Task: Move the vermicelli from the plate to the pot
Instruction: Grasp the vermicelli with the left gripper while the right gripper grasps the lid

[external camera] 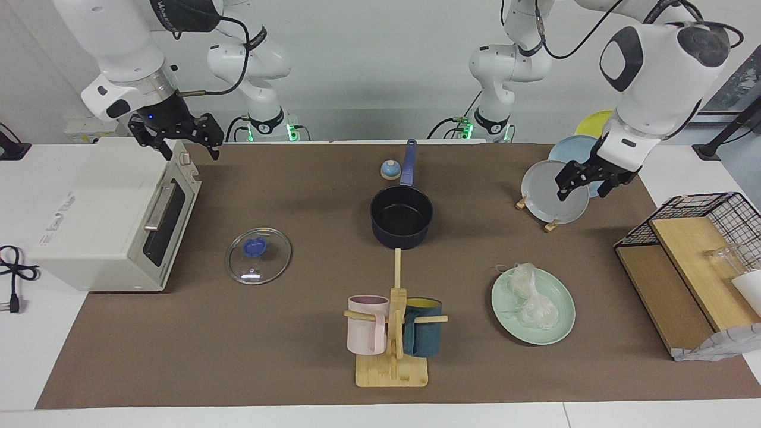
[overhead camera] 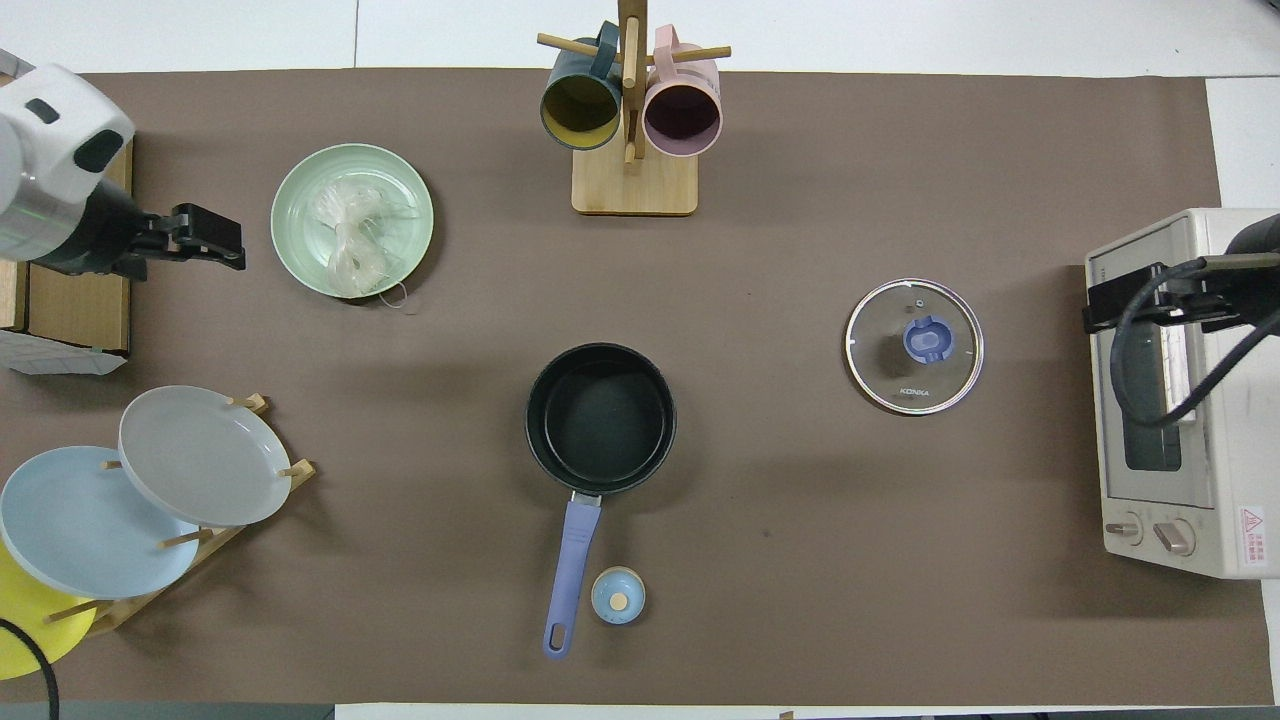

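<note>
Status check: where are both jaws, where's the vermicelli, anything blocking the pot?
Left gripper open, over the plate rack. Right gripper open, over the toaster oven. Vermicelli on mint plate; pot empty, lid off. Path clear.

High cam facing robots + steep overhead cam from robots' end, both covering whole table [external camera: 297, 196].

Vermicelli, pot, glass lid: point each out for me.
vermicelli [external camera: 531, 297], facing view, middle of the noodle bundles.
pot [overhead camera: 600, 417], overhead view, black inside bottom.
glass lid [overhead camera: 914, 345], overhead view, beside the blue knob.
</note>
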Available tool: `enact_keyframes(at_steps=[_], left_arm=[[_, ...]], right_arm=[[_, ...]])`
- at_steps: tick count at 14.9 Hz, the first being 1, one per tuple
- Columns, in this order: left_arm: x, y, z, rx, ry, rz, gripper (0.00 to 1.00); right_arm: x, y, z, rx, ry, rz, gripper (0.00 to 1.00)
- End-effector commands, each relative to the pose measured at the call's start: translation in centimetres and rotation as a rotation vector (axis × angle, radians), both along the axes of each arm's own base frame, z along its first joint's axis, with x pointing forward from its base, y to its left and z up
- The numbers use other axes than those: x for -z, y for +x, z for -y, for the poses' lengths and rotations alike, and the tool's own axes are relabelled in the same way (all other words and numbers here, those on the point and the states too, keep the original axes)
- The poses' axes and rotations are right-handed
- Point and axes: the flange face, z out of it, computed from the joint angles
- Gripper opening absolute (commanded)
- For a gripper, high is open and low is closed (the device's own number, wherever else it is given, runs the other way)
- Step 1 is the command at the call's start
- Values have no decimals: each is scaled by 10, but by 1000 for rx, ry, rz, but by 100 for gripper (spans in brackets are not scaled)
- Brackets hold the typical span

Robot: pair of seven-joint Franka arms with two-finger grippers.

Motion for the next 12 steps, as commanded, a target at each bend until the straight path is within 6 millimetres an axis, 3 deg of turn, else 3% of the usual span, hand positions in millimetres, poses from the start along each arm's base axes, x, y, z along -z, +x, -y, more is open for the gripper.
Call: enact_keyframes(at_steps=[1,3,5,7,9,12], left_arm=[[49,27,3,-8,9,12,100],[87,40,7,-6,13,15,100],[120,41,12,-9,16,27,100],[141,44,21,-27,15,44,100],[160,52,33,-62,11,66,100],[180,59,41,-96,7,93,100]], right_arm=[[45,11,-4,9,9,11,100],[93,26,-39,-43,20,3,100],[140,29,-47,-59,20,44,100],[177,30,-46,-78,20,54,100],[205,29,-43,-171,20,83,100],[229,23,-45,-183,19,97,100]])
